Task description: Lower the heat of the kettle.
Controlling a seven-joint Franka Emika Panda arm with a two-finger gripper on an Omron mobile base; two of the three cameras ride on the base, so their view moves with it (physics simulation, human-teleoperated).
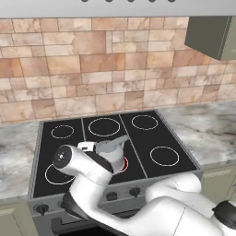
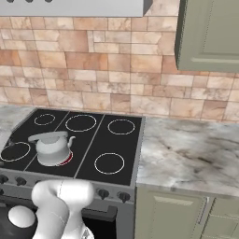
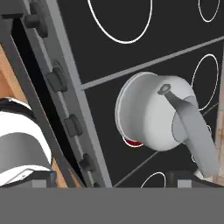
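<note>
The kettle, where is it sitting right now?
The kettle sits on the glowing red burner in the stove's front row, just behind the knobs. In the right base view it is on the left, beside an unlit ring.

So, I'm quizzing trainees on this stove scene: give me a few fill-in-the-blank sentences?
1. The squat light-grey metal kettle sits on a burner glowing ____.
2. The black glass cooktop shows ____ burner rings in the right base view.
3. The wall behind is faced with ____.
4. The dark control knobs line the stove's ____ edge.

Missing: red; five; stone tiles; front

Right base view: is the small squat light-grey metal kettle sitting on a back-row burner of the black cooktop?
No: the light-grey metal kettle sits on a front burner showing red, near the knob row.
</note>
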